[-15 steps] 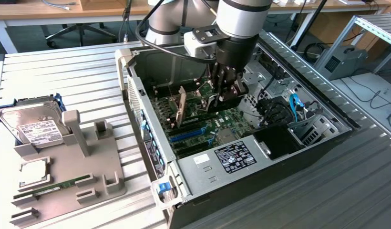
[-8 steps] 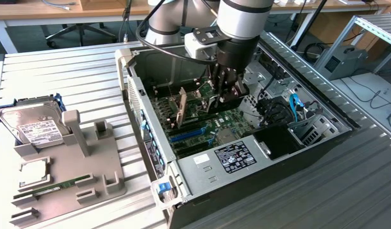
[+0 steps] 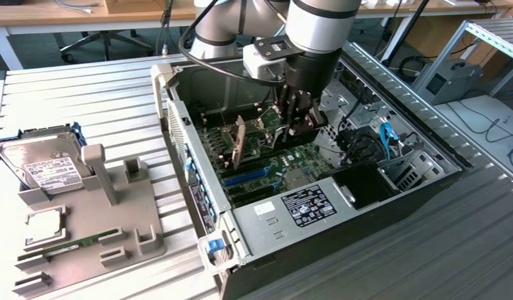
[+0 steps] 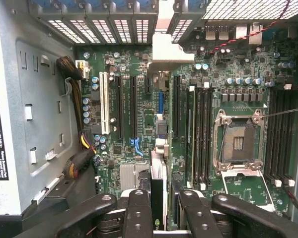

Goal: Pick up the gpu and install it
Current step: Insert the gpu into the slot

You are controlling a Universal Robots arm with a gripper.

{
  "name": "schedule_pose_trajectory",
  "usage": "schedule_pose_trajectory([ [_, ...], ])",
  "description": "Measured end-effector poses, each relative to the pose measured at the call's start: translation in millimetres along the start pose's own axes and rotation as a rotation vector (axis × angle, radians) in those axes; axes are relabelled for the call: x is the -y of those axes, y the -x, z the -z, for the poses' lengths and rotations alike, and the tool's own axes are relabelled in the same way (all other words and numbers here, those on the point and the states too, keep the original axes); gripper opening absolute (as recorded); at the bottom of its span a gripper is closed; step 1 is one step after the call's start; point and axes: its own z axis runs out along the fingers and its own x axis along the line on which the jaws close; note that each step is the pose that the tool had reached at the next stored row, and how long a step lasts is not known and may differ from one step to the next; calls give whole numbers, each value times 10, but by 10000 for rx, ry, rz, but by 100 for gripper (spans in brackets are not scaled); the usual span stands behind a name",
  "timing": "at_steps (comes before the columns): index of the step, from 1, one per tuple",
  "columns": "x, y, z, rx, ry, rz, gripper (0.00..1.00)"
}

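The gpu (image 3: 261, 150) stands on edge inside the open computer case (image 3: 179, 125), low over the green motherboard (image 3: 273, 169). My gripper (image 3: 296, 128) reaches down into the case and is shut on the card's upper edge. In the wrist view the gpu (image 4: 159, 173) runs edge-on from between my black fingers (image 4: 139, 213) toward its silver bracket (image 4: 171, 49) at the case's rear slot openings. The card lines up with an expansion slot well away from the white slot (image 4: 105, 104). Whether it is fully seated I cannot tell.
A grey holder tray (image 3: 114, 231) on the exterior view's left carries a hard drive (image 3: 44, 165), a RAM stick (image 3: 73, 242) and a CPU (image 3: 44, 225). In the case are the power supply (image 3: 306, 206), blue cables (image 3: 386, 137), an empty CPU socket (image 4: 238, 144) and a cable bundle (image 4: 74, 74).
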Motion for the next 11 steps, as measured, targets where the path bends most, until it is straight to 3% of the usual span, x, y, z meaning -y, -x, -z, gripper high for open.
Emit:
schedule_pose_trajectory([
  [11, 0, -35, -5, 0, 0, 1, 26],
])
